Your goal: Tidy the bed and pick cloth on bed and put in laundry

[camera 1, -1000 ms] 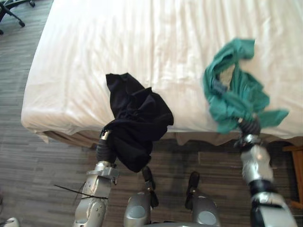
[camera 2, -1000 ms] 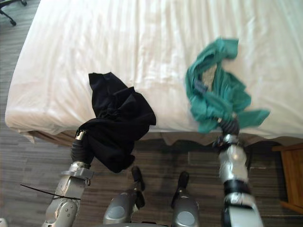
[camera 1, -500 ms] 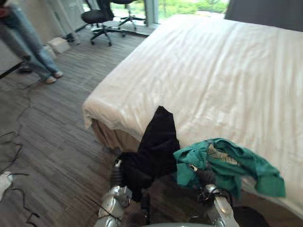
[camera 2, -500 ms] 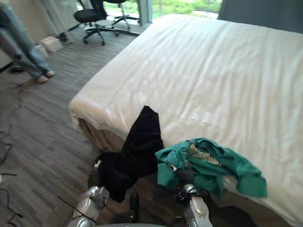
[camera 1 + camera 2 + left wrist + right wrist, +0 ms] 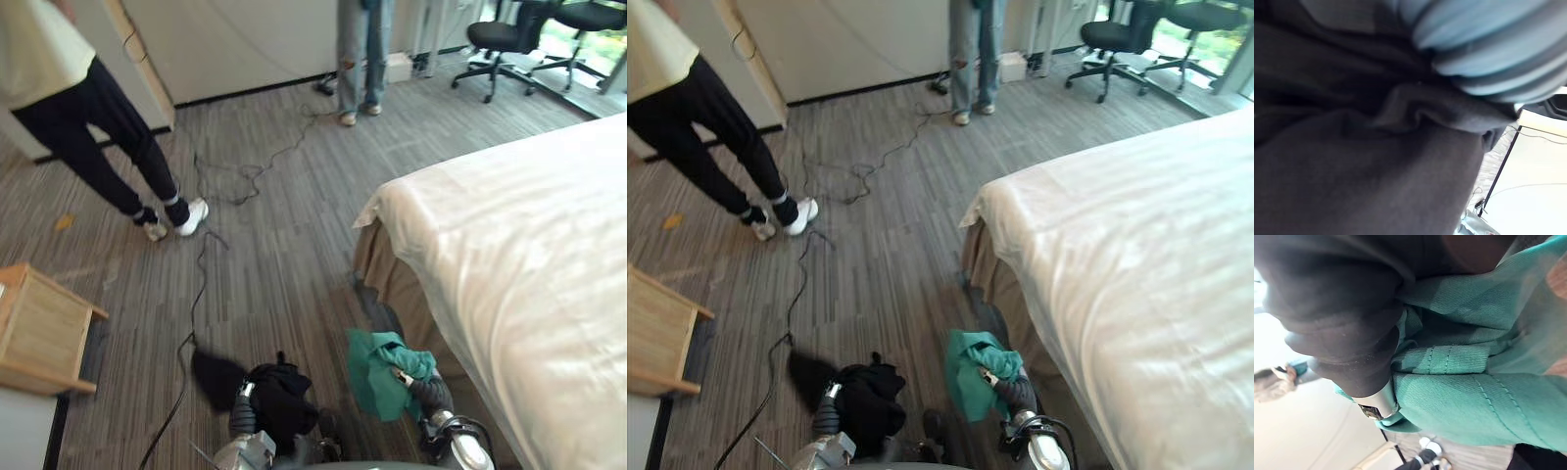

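Right hand point(image 5: 1347, 328) is clamped on green cloth point(image 5: 377, 370); black cloth point(image 5: 279, 397) drapes over left hand point(image 5: 241, 411), so I cannot tell its state. Both cloths hang low over the floor point(image 5: 274, 255) beside the bed point(image 5: 529, 255), carried clear, presumably for transfer to the laundry

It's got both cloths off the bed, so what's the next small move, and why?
Probably keep turning left, away from the bed, scanning for the laundry bin: the green cloth is clutched in the right hand, the black cloth is bunched over the left hand, and both hang clear of the bed, whose sheet looks smooth.
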You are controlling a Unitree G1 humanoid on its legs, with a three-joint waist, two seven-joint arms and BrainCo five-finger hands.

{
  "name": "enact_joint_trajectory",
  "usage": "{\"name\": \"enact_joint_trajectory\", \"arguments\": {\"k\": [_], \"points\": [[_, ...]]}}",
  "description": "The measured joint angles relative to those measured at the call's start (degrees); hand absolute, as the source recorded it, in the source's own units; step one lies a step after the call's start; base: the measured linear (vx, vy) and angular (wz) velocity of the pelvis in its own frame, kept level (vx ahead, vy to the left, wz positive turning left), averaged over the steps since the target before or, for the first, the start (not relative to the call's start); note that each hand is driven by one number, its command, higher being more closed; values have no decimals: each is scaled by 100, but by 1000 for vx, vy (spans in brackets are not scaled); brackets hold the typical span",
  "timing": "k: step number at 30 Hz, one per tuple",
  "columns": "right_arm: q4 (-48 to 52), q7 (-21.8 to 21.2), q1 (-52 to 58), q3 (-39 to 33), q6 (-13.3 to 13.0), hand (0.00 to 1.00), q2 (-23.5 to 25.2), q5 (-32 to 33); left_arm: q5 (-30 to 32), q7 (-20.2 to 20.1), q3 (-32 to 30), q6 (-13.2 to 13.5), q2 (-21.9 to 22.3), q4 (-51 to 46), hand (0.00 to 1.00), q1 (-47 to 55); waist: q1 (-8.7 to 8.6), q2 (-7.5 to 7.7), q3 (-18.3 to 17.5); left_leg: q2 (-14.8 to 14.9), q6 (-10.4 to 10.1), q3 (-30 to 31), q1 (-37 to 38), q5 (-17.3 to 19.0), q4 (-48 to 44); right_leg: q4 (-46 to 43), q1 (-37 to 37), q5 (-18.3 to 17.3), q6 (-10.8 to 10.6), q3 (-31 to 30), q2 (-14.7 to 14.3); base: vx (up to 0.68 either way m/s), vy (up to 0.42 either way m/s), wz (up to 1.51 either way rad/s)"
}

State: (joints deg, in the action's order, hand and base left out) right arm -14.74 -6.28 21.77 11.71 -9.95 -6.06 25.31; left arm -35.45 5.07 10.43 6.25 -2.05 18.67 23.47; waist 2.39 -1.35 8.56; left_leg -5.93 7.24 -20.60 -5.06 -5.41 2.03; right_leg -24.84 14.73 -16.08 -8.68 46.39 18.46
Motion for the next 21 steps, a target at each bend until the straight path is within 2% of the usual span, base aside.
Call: {"name": "enact_joint_trajectory", "arguments": {"k": [1, 2, 3, 4, 5, 6, 7, 8, 9, 10, 11, 12, 18, 21], "points": [[-12, -18, 15, 92, -8, 100, -9, -19, 81, 0, 82, 46, -38, 17, 100, -15, -5, 14, 42, -63, -2, 353, 76, -2, 4, -809, -235, 132, 549, -170, 190, 101, 68, 105], [-43, -15, 58, 140, -27, 100, -10, -46, 138, 1, 139, 87, -78, 58, 100, -28, -39, 10, 61, -60, -71, 652, 115, -67, -8, -1243, -515, -84, 760, -717, 78, 103, 66, 113], [-43, -11, 69, 179, -57, 100, 15, -74, 139, -1, 143, 102, -121, 103, 100, -65, -65, 6, 72, -62, -91, 836, 120, -81, -11, -1326, -661, -163, 749, -1018, -92, 97, 40, 153], [-42, -19, 95, 256, -123, 100, 12, -122, 137, -4, 203, 122, -192, 245, 100, -205, -203, -45, 116, -115, -170, 1348, 122, -133, 17, -1313, -980, -340, 724, -1625, -570, 74, -13, 191], [-101, -13, 136, 253, -243, 100, -12, -119, 150, -40, 313, 138, -296, 431, 100, -391, -320, -96, 138, -125, -114, 1676, 161, -80, 112, -1109, -1171, -385, 732, -2094, -989, 57, -23, 210], [-162, -12, 156, 236, -320, 100, -39, -118, 169, -82, 341, 137, -312, 549, 100, -510, -357, -132, 159, -125, -135, 1799, 174, 34, 120, -889, -1246, -392, 724, -2269, -1247, 66, -35, 218], [-259, -6, 212, 216, -374, 100, -73, -111, 257, -141, 364, 141, -331, 791, 100, -719, -470, -4, 169, -165, -666, 1714, 137, 579, -62, -268, -1373, -382, 715, -2723, -1429, 69, -16, 215], [-308, -15, 234, 191, -539, 100, 86, -67, 306, -204, 365, 191, -521, 811, 100, -833, -470, 396, 143, -292, 524, 1693, -300, 649, -1311, -21, -1529, -327, 581, -3089, -1104, 119, -81, 192], [-290, -19, 323, 122, -638, 100, 101, 7, 373, -287, 495, 191, -601, 789, 100, -846, -416, 284, 178, -94, 221, 1898, -440, 778, -1641, 5, -1605, -317, 439, -3234, -1105, 125, -86, 138], [-643, -16, 188, 87, -647, 100, 126, 68, 422, -306, 512, 114, -627, 1012, 100, -887, -408, 503, 211, -439, 138, 1962, -275, 801, -1632, 70, -1571, -83, 459, -3595, -868, 112, -96, 75], [-705, -15, 159, 76, -643, 100, 97, 90, 458, -306, 531, 87, -599, 1081, 100, -878, -401, 478, 189, -499, 150, 2052, -180, 756, -1531, 123, -1484, -25, 457, -3614, -876, 62, -31, 50], [-845, 34, -134, 65, -698, 100, 101, 343, 645, -1009, 1150, -354, -593, 1017, 100, -746, -478, 228, -57, 95, -251, 1907, 664, -85, 336, 1806, -1118, 931, 492, -3784, -1329, 18, -14, 13], [-862, 34, -131, 57, -697, 100, 103, 342, 646, -986, 1144, -354, -588, 1020, 100, -756, -481, 216, -61, 118, -302, 1795, 697, -47, 335, 1806, -1125, 921, 514, -3884, -1344, 0, -1, -8], [-988, 35, -121, 33, -617, 100, 114, 325, 646, -790, 1139, -345, -575, 1134, 100, -784, -533, 186, -83, 150, -321, 1648, 774, -3, 338, 1825, -1076, 917, 528, -3949, -1366, 4, -26, -18]]}}
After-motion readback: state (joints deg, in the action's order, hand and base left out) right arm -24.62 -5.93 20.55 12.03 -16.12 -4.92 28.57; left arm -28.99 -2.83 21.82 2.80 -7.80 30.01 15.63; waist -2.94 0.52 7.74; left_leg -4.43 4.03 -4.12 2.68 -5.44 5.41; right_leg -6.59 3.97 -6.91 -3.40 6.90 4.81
